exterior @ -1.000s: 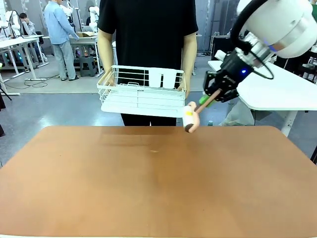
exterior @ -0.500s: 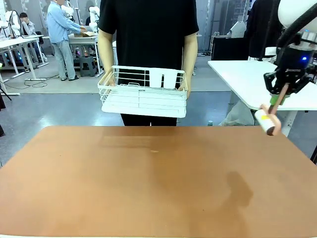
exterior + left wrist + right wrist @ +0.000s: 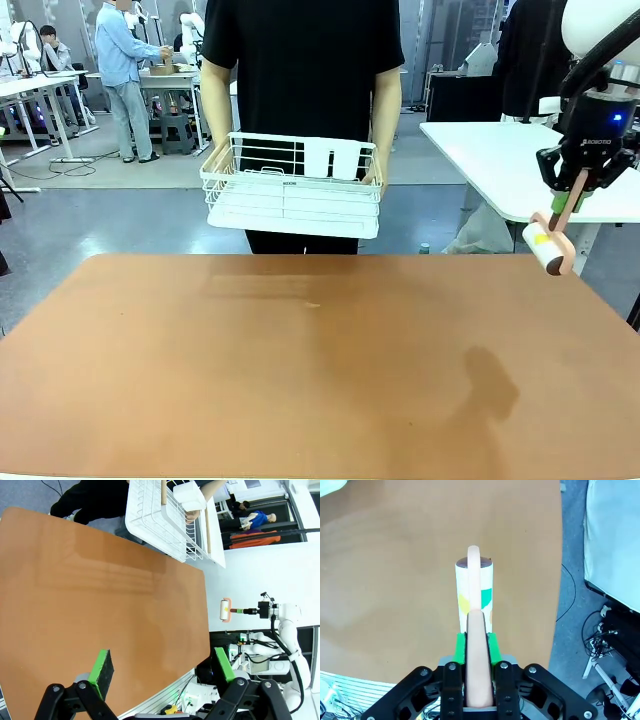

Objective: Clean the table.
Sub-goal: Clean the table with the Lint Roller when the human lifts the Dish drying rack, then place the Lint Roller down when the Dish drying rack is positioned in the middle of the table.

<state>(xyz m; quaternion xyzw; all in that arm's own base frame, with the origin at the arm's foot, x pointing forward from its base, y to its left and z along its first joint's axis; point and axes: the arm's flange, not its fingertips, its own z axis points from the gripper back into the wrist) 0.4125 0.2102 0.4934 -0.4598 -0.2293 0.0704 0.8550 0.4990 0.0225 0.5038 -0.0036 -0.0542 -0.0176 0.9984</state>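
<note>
**Lint roller gripped above the table's far right corner**

The right gripper (image 3: 578,192), with ROBOTIQ lettered on its black body, is clamped on the pink handle of a lint roller (image 3: 548,248). The roll has yellow and green patches, but no print on it can be read. The left gripper (image 3: 162,667) stands wide open with nothing in it. The terracotta table (image 3: 300,370) lies bare below. Beyond its far edge a person (image 3: 300,60) holds a white wire rack (image 3: 290,190) with a white insert (image 3: 189,495) inside; its small dark label is illegible.
</note>
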